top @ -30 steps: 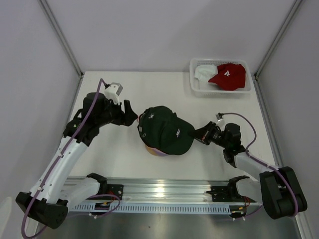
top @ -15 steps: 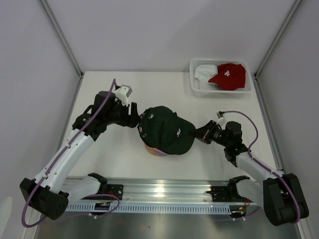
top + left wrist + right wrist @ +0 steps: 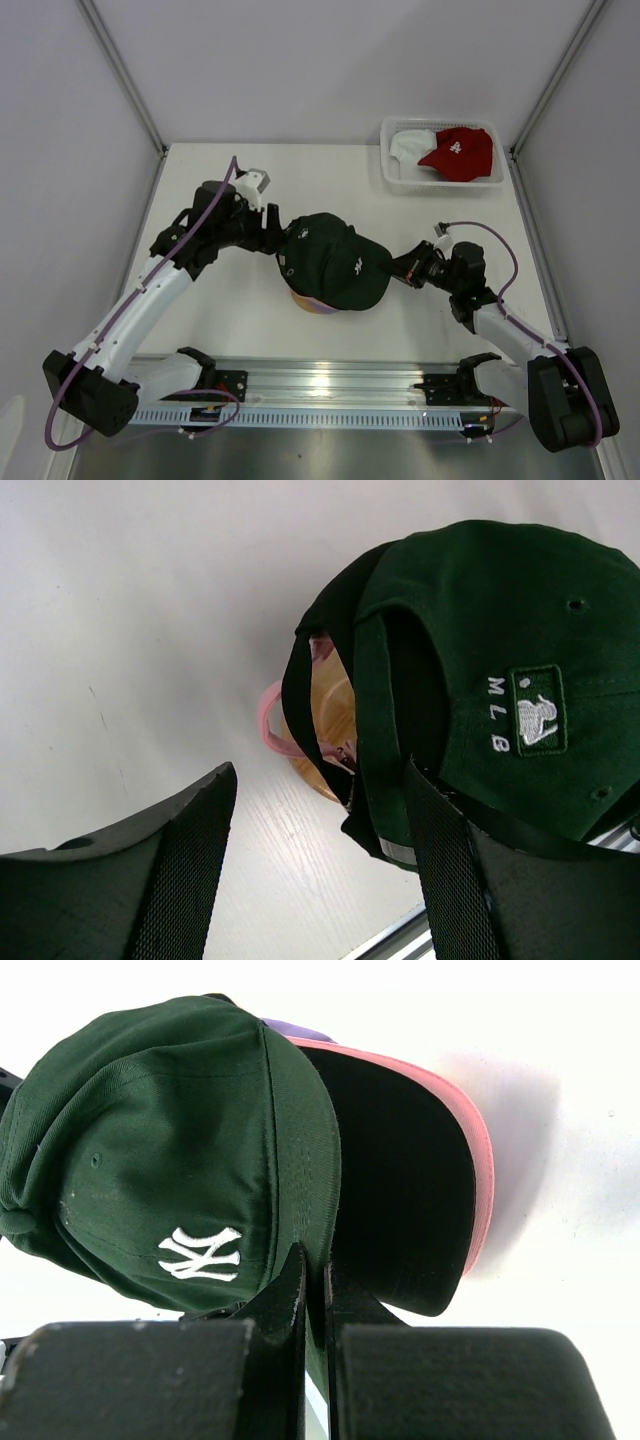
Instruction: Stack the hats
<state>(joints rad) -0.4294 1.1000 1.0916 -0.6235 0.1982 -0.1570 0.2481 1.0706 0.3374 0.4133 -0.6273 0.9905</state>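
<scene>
Mid-table, on the round wooden stand (image 3: 335,720), sits the pile; dark green fabric baseball cap (image 3: 335,265) on top, black fabric cap (image 3: 300,675) under it, pink fabric cap (image 3: 465,1110) and purple fabric cap (image 3: 295,1032) showing only as edges below; right gripper (image 3: 315,1260) has its fingers pressed together on the green brim's edge, a pinch, likely to steer that brim into line over the others; left gripper (image 3: 270,232) is at the back of the crown, fingers spread wide, holding nothing; one finger looks to touch the rear by the MLB patch, the other hangs over bare white table (image 3: 230,300); my guess is it braces the rear so the cap seats; green brim is skewed off the pink one, so seating looks unfinished; far right corner, white mesh basket (image 3: 392,180) holds the red fabric cap (image 3: 458,152) and white fabric cap (image 3: 408,145), well apart from the pile, not yet stacked; right arm lies clear of that path; risk: a brim tug drags the pile off the stand.
</scene>
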